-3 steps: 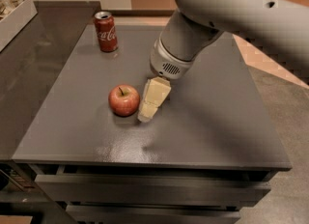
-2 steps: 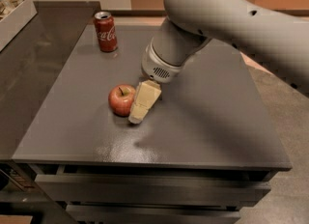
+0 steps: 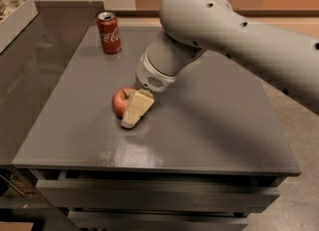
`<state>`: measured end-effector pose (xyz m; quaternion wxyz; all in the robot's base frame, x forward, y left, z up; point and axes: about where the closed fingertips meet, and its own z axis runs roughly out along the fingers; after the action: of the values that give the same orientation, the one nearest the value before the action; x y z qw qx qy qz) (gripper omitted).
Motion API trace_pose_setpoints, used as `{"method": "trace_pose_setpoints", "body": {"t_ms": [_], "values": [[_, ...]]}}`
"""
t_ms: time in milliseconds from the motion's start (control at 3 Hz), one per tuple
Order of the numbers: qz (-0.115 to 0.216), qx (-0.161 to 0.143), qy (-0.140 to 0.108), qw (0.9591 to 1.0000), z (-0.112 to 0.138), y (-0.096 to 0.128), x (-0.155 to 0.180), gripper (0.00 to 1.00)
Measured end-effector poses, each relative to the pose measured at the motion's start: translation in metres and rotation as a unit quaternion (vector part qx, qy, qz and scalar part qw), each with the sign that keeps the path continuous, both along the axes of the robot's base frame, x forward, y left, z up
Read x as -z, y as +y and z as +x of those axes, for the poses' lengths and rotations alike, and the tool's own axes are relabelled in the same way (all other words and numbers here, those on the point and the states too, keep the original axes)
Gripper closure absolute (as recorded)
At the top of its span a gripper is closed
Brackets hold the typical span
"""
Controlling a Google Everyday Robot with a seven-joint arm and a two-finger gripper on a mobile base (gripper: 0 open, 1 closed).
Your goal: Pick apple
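The apple (image 3: 120, 101), small, red and round with a short dark stem, sits on the grey table (image 3: 209, 125) left of centre. My gripper (image 3: 131, 112), pale cream at the end of the thick grey arm (image 3: 209, 23), points down at the table right against the apple's right side. It covers part of the apple in this view. The gripper's tip is close to the tabletop just in front of and right of the apple.
A red cola can (image 3: 109, 32) stands upright at the table's far left, well behind the apple. A darker counter (image 3: 30, 75) adjoins the table on the left, with a white box (image 3: 15, 18) on it. The table's front edge is well in front of the apple.
The arm has swung left and the gripper has moved from a small gap beside the apple to right against its right side. The apple and the can have not moved.
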<state>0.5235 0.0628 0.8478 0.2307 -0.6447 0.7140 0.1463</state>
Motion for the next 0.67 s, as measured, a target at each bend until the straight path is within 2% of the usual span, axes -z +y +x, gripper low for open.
{"method": "trace_pose_setpoints", "body": {"t_ms": [667], "values": [[0.031, -0.005, 0.008, 0.9995, -0.0007, 0.0072, -0.0051, 0.64]]}}
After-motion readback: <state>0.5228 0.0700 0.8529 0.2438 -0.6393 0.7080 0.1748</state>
